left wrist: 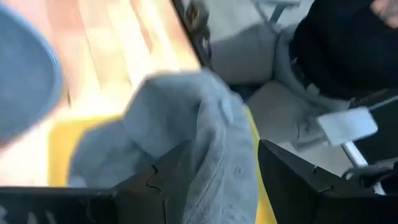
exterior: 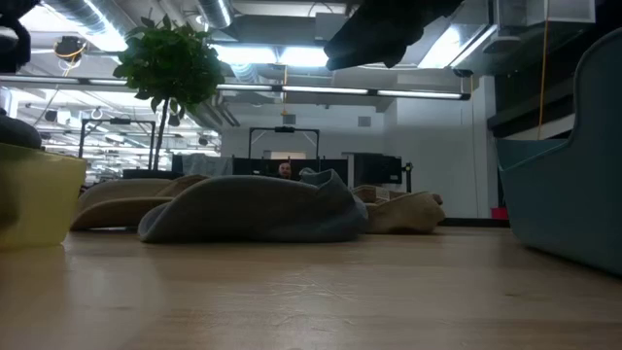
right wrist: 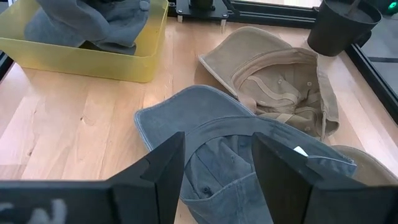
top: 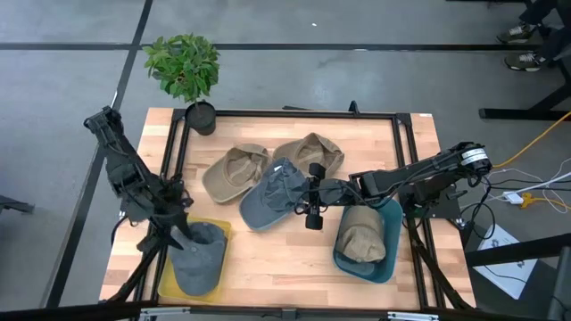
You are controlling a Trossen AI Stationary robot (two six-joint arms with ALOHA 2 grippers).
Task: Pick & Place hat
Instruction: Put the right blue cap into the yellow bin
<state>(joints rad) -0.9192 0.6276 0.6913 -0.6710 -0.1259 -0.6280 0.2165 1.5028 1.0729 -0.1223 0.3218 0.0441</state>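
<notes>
A grey hat (top: 198,259) lies in the yellow bin (top: 223,230) at the near left. My left gripper (top: 178,234) is open just above it, and a ridge of its cloth (left wrist: 217,149) stands between the fingers. A blue-grey hat (top: 270,193) lies on the table's middle, with two tan hats (top: 234,169) (top: 312,152) behind it. My right gripper (right wrist: 217,138) hangs open above the blue-grey hat's crown (right wrist: 230,168), clear of it. Another tan hat (top: 361,234) lies in the teal bin (top: 390,259). My left gripper has the grey hat's raised ridge (left wrist: 211,124) between its open fingers, which come slanting down from the table's left. Whether a finger (left wrist: 168,180) touches the cloth I cannot tell. The hat rests in the yellow bin.
A potted plant (top: 185,67) stands at the far left corner of the black frame (top: 294,114). Bare wood lies along the near edge between the two bins (top: 285,267). In the low view the teal bin (exterior: 573,185) rises at the right.
</notes>
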